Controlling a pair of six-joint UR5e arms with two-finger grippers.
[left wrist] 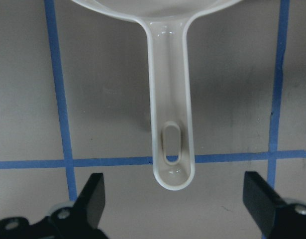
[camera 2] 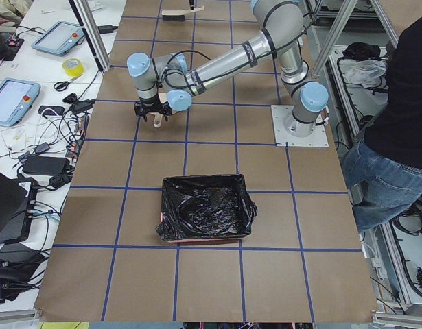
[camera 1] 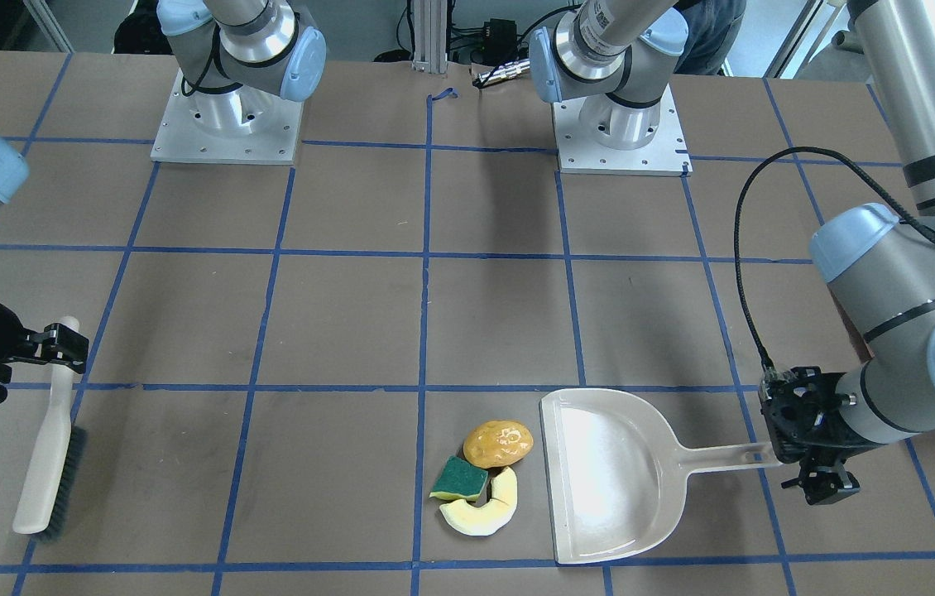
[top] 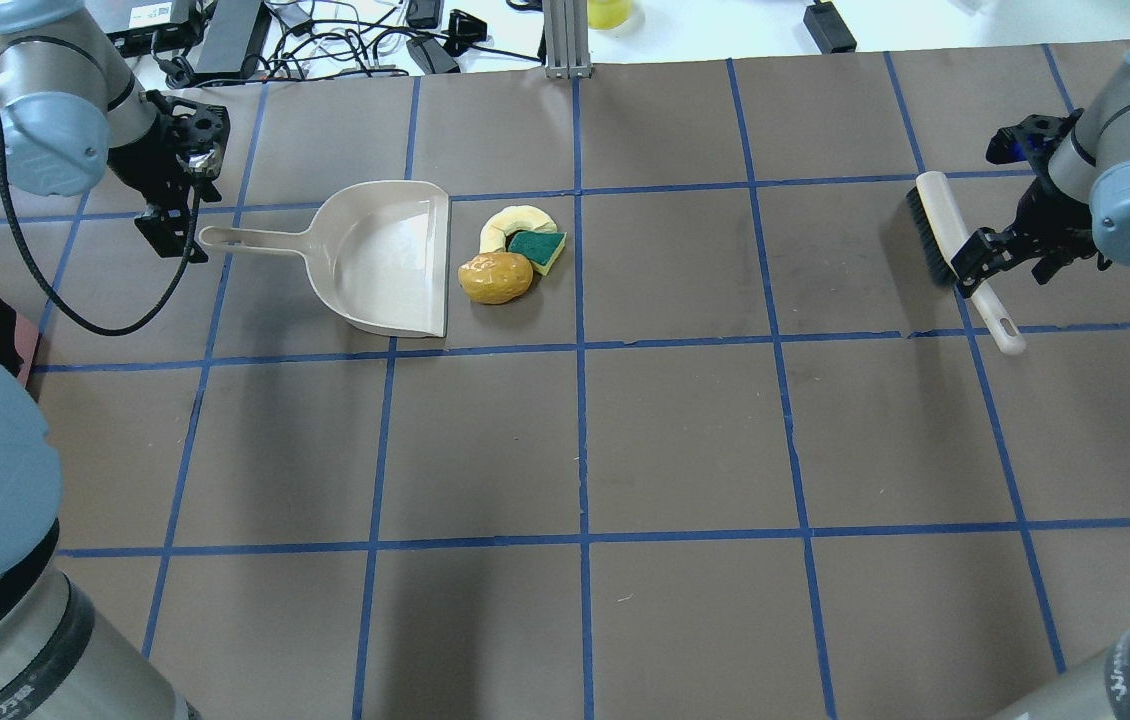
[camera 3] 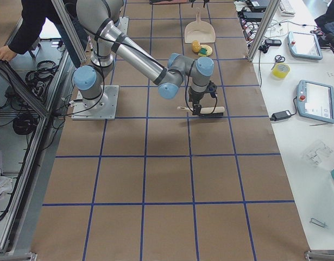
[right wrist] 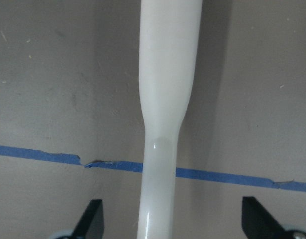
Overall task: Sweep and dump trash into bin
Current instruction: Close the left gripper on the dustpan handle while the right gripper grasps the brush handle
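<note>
Left arm stretched low over tabletop (top: 685, 430), wrist bent down. Left tool (left wrist: 175, 204) wide open, fingers either side of dustpan (top: 375, 250) handle end, gripping nothing. Right arm also low. Right tool (right wrist: 175, 221) wide open astride brush (top: 933, 215) handle, no grip.

Counts:
- one dustpan
- one brush
- one bin (camera 2: 204, 212)
- three trash pieces: orange-yellow lump (top: 496, 277), green-topped sponge piece (top: 537, 247), pale crescent slice (top: 515, 222)

Trash pieces clustered just beside dustpan's open mouth. Bin well apart, beyond dustpan's handle end. Brush well apart, past trash. Arm lettering too partial to read.
</note>
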